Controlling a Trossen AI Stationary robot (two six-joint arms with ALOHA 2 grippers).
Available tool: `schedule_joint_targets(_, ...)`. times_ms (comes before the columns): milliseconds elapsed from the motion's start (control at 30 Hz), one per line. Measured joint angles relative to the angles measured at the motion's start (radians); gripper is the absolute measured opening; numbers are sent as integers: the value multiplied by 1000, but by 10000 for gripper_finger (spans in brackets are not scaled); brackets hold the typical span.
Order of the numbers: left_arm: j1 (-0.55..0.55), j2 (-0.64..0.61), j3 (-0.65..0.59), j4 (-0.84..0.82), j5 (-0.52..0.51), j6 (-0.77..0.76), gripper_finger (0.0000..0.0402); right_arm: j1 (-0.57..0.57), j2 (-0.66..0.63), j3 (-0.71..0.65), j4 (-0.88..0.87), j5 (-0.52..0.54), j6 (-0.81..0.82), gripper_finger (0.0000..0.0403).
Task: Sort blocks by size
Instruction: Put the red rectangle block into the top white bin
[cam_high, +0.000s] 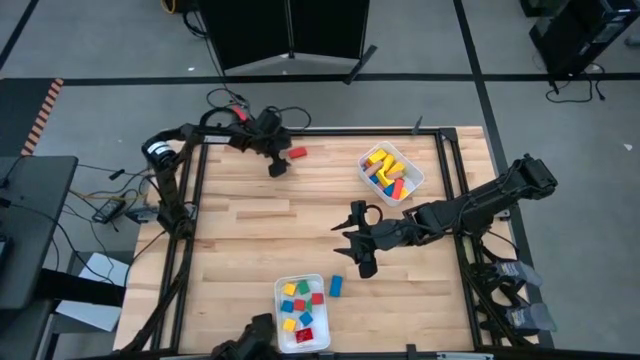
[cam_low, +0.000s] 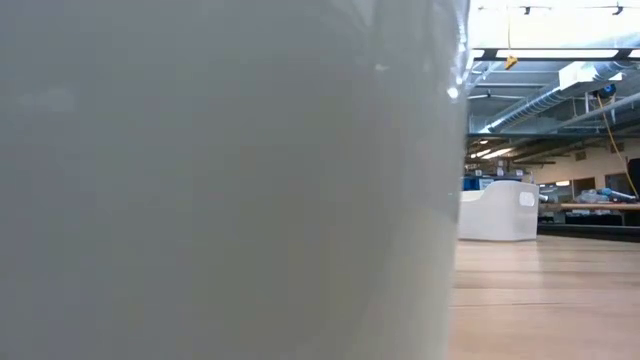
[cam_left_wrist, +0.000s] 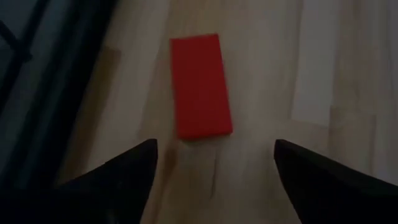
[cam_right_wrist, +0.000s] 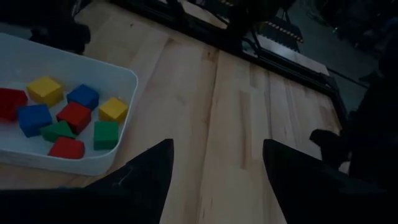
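Hovering my left gripper (cam_left_wrist: 214, 171) with jaws wide and empty over the flat red wooden bar (cam_left_wrist: 200, 85), lying just ahead on the table's far edge, long axis pointing away from my fingers.

We scan every view and find no readable text, label or number on the blocks (cam_high: 301, 306), trays (cam_high: 413, 183) or table (cam_high: 260, 220); distant room signage perhaps exists, but it's illegible.

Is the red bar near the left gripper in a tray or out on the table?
Out. The red bar lies flat on bare wood just ahead of the open left gripper, touching neither finger and away from both trays.
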Motion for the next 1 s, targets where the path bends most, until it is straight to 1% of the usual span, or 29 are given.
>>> schedule_joint_targets(167, -14, 66, 42, -2, -13, -27, 331, 0, 0, 0, 14, 0, 9, 255)
schedule_joint_targets(333, -14, 74, 65, 2, -33, -46, 330, 1, 0, 0, 13, 0, 41, 252)
schedule_joint_targets(467, -18, 90, 73, 42, -53, -52, 326, 1, 0, 0, 13, 0, 42, 253)
schedule_joint_targets(600, -28, 108, 104, 9, -93, -67, 315, -2, 0, 0, 13, 0, 38, 252)
schedule_joint_targets(667, -28, 124, 126, -18, -93, -74, 306, -2, 0, 0, 13, 0, 38, 250)
schedule_joint_targets(767, -30, 138, 147, -32, -94, -100, 281, -2, 0, 0, 15, 0, 40, 249)
schedule_joint_targets(833, -32, 140, 151, -30, -96, -107, 254, -2, 0, 0, 15, 0, 44, 250)
schedule_joint_targets(900, -36, 140, 150, -28, -95, -107, 221, -2, 0, 0, 16, 0, 45, 250)
schedule_joint_targets(1000, -44, 141, 150, -26, -97, -106, 162, -2, 0, 0, 18, 0, 45, 250)
